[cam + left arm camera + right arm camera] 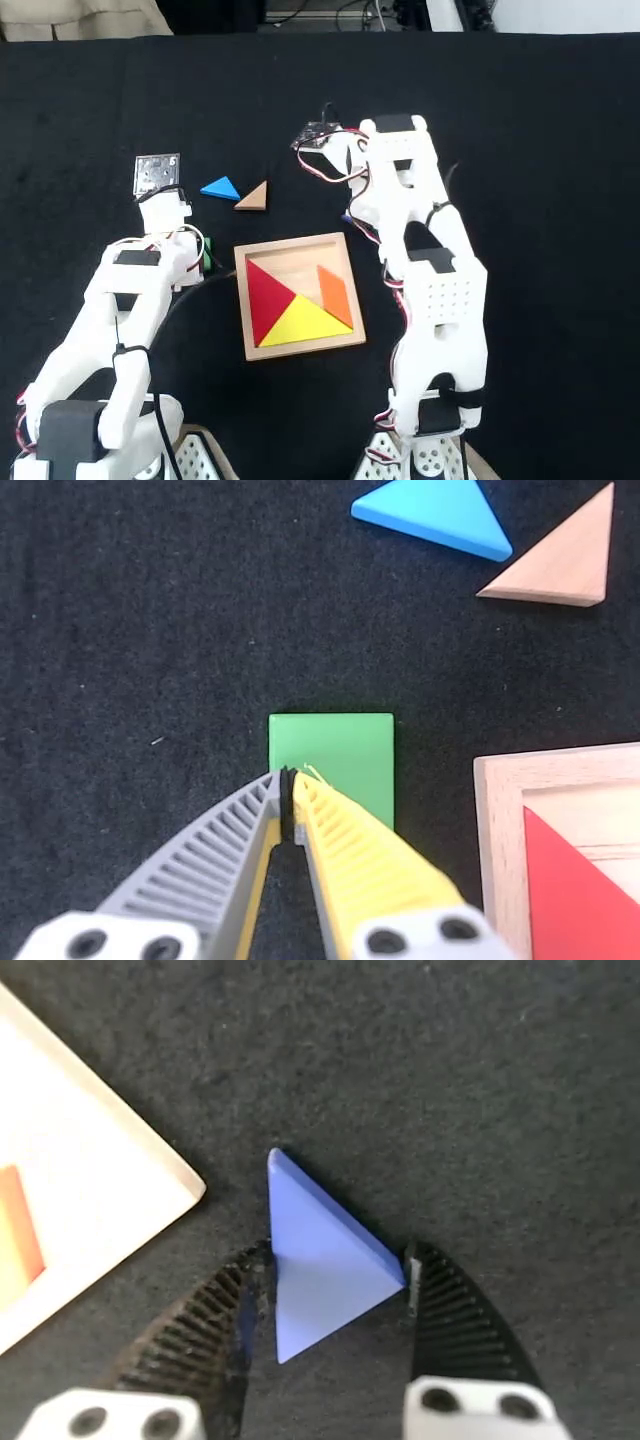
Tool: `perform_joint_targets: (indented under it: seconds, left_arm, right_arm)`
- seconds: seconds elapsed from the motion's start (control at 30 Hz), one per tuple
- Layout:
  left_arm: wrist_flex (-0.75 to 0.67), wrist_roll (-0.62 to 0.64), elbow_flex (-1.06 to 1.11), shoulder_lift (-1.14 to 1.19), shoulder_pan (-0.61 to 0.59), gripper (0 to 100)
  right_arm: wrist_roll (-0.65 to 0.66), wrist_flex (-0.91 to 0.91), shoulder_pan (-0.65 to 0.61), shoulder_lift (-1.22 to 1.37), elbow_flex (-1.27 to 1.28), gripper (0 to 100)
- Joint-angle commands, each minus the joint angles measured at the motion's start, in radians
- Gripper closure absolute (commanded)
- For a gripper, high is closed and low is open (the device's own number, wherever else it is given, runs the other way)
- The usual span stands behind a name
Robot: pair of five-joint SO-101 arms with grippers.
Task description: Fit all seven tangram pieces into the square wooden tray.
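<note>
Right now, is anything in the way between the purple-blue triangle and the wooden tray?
Nothing visible: only bare black cloth lies between the purple-blue triangle in the right tool and the wooden tray.

The surface [520, 120] is plain black. Near the centre of the high view, the square tray [243, 300] is pale, unpainted wood. It holds a red triangle [265, 295], a yellow triangle [303, 325] and an orange parallelogram [335, 293]. Above the tray in the frame are a sky-blue triangle [221, 188] and a tan bare-wood triangle [254, 197]. The square piece [332, 760] is bright green. The left hand [290, 785] has one grey finger [215, 845] and one yellow finger [360, 850], both ribbed. The right hand [337, 1258] has black ribbed fingers [455, 1310], and the triangle [318, 1265] at them is periwinkle blue. Both arms, the left arm [125, 300] and the right arm [440, 290], are white.
</note>
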Motion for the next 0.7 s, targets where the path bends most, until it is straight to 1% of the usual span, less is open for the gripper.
perform_joint_targets:
  seconds: [0.0, 0.13, 0.37, 0.5, 0.67]
  left_arm:
    - [-0.02, 0.002, -0.012, -0.017, -0.007, 97]
    - [-0.02, 0.002, -0.012, -0.017, -0.007, 97]
    - [-0.02, 0.002, -0.01, -0.017, -0.007, 97]
    - [-0.02, 0.002, -0.008, -0.017, -0.007, 97]
    - [-0.02, 0.002, -0.008, -0.017, -0.007, 97]
  right_arm:
    - [-0.011, 0.017, -0.023, -0.068, 0.016, 85.0]
    - [-0.031, 0.095, -0.026, -0.203, 0.012, 85.0]
    - [-0.195, 0.183, -0.032, -0.378, 0.068, 85.0]
    - [-0.293, 0.132, -0.066, -0.4, 0.18, 85.0]
    - [-0.382, -0.04, -0.196, -0.404, 0.38, 85.0]
